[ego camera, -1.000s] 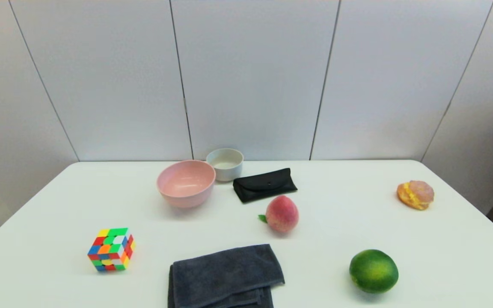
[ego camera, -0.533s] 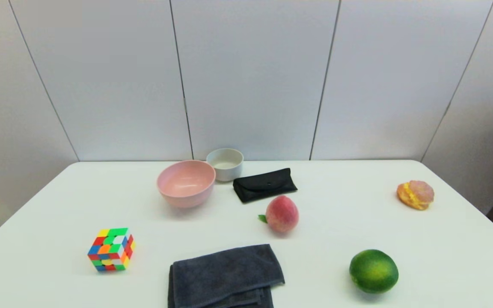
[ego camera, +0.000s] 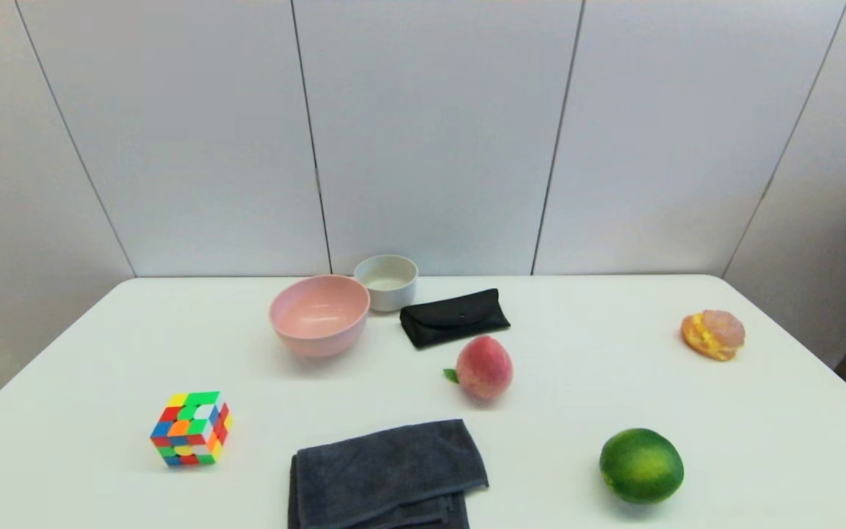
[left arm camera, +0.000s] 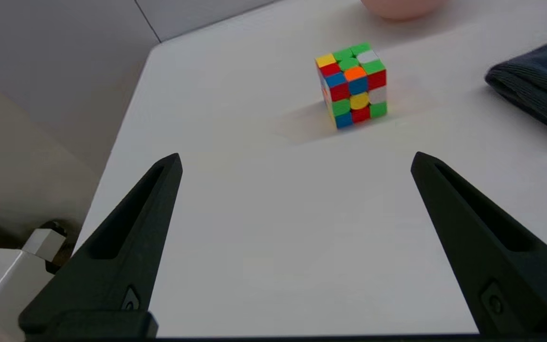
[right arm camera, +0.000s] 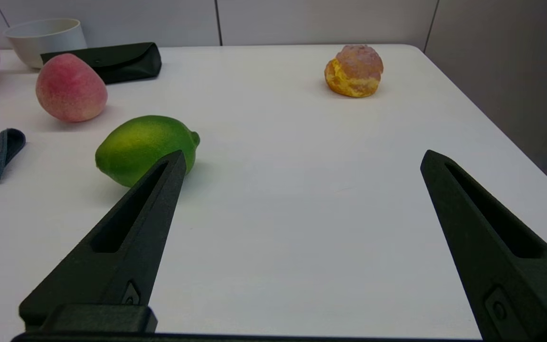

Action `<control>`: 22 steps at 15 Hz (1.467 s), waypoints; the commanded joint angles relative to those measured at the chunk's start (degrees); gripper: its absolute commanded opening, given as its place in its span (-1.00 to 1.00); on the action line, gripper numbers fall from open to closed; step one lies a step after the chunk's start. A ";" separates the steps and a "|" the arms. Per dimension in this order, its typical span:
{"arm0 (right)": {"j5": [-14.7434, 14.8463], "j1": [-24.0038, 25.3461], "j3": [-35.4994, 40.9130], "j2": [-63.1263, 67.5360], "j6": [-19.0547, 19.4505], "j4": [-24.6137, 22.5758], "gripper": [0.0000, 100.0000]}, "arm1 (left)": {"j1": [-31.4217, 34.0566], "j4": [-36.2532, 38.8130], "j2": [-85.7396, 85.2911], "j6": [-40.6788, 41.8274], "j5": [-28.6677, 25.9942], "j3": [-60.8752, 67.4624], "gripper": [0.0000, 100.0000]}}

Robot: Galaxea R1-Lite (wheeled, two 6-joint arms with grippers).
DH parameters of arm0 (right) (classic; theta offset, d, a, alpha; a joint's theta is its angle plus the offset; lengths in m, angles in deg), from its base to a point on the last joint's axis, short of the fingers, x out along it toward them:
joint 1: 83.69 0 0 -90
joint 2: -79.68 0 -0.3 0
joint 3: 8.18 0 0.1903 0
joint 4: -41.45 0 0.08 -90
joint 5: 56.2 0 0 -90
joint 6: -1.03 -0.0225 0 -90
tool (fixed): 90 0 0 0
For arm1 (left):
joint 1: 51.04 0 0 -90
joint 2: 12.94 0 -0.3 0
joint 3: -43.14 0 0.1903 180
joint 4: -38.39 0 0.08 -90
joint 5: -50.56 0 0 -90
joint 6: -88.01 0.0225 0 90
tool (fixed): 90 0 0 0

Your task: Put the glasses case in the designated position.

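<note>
Glasses case (ego camera: 454, 317) lay flat at far middle of desk (ego camera: 761, 441), just beside white bowl (ego camera: 387, 281), peach (ego camera: 484, 367) close in front; untouched. Left end effector (left arm camera: 296, 161) and right end effector (right arm camera: 302, 159) spread wide, empty, low over near edge, apparently awaiting reach.

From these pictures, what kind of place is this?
Probably a robot test bench, not a home: a bare white table before plain wall panels, with unrelated props such as a cube and a lime.
</note>
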 commanded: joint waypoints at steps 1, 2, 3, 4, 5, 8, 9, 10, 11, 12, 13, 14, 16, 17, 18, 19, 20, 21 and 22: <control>-0.01 0.00 0.00 0.06 -0.02 -0.02 1.00 | -0.18 -2.50 7.37 0.38 -0.55 -6.40 1.00; -0.01 0.00 0.00 0.06 -0.02 -0.02 1.00 | -0.35 -2.33 9.48 0.73 -0.64 -7.99 1.00; -0.01 0.00 0.00 0.06 0.16 -0.02 1.00 | -0.53 -2.15 12.03 1.26 -0.64 -10.01 1.00; -0.01 0.00 0.00 0.06 -0.02 -0.02 1.00 | -0.88 -2.15 14.40 1.34 -1.08 -12.29 1.00; -0.01 0.09 0.00 0.06 -0.02 -0.02 1.00 | -1.14 -2.15 17.74 1.43 -2.48 -15.02 1.00; -0.01 0.00 0.00 0.06 -0.02 -0.02 1.00 | -2.81 -2.15 24.51 1.43 -3.01 -20.99 1.00; -0.01 0.00 0.00 0.06 0.16 -0.02 1.00 | -3.60 -2.24 27.41 1.52 -3.01 -23.54 1.00; -0.01 0.00 0.00 0.06 0.16 -0.02 1.00 | -4.66 -2.50 29.60 1.52 -3.19 -25.65 1.00; -0.01 0.00 0.00 0.06 -0.02 -0.02 1.00 | -5.71 -2.50 31.80 1.61 -3.27 -27.06 1.00; -0.01 0.00 0.00 0.06 -0.02 -0.02 1.00 | -6.06 -2.42 34.61 1.61 -3.27 -28.73 1.00; -0.01 0.00 0.00 0.06 -0.02 -0.02 1.00 | -6.15 -2.24 36.55 1.70 -3.27 -29.61 1.00; -0.01 0.00 0.00 0.06 -0.02 -0.02 1.00 | -6.33 -2.06 38.31 2.22 -3.54 -30.13 1.00; -0.01 0.00 0.00 0.06 0.16 -0.02 1.00 | -6.24 -0.92 41.73 4.33 -5.65 -30.66 1.00; -0.01 0.00 0.00 0.06 0.16 -0.02 1.00 | -6.15 2.33 44.46 5.74 -6.09 -30.75 1.00; -0.01 0.00 0.00 0.06 0.16 -0.02 1.00 | -5.71 5.58 46.83 7.14 -6.18 -30.75 1.00; -0.01 0.00 0.00 0.06 0.16 -0.02 1.00 | -4.92 8.83 49.12 8.38 -6.35 -30.84 1.00; -0.01 0.00 0.00 0.06 -0.02 -0.02 1.00 | -3.96 10.77 51.23 9.87 -6.53 -31.63 1.00; -0.01 0.00 0.00 0.06 -0.02 -0.02 1.00 | -3.52 11.03 53.51 11.01 -6.53 -33.65 1.00; -0.01 0.00 0.00 0.06 -0.02 -0.02 1.00 | -3.16 11.03 55.97 11.63 -6.53 -36.11 1.00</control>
